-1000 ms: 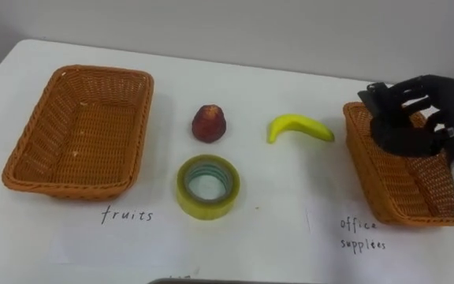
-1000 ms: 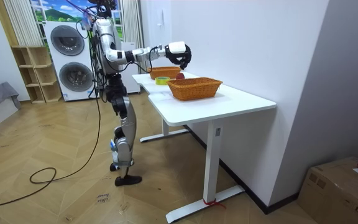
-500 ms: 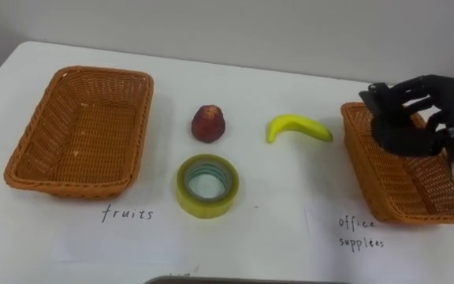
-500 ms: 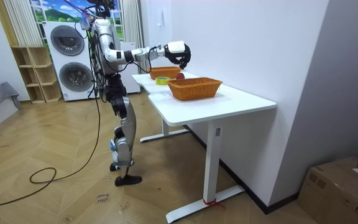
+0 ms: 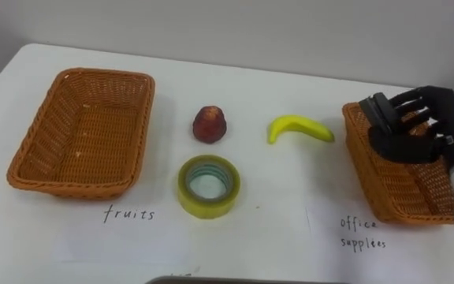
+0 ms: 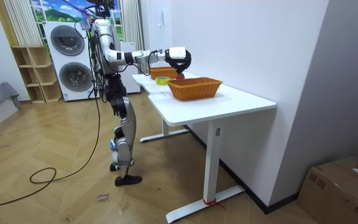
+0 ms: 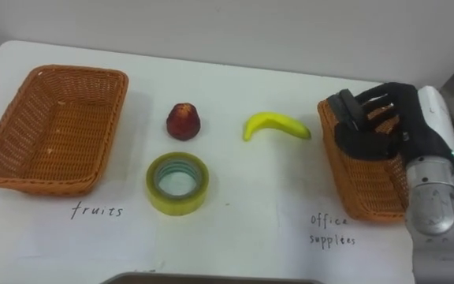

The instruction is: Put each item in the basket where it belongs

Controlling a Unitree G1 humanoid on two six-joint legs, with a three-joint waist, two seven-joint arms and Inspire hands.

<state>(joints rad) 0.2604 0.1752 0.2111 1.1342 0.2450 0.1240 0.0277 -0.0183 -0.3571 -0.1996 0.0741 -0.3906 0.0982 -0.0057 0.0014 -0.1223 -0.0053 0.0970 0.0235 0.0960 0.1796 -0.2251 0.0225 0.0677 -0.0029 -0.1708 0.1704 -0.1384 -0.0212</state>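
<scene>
Over the right basket [image 5: 385, 188], the right hand [image 5: 418, 143] is curled round a dark object [image 5: 378, 113]; tape [image 5: 209, 209], banana [image 5: 299, 126] and red fruit [image 5: 210, 124] lie leftward.

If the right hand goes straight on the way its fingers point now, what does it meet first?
Probably the banana: the right hand, shut on a dark object above the office basket, points toward it. Its height is unclear; it may pass over.

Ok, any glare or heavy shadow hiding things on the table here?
Left eye view: no glare, table evenly lit, only soft shadows under the tape roll and banana; the black right hand and the black item it holds blend together over the wicker basket. Room view: even light as well.
</scene>
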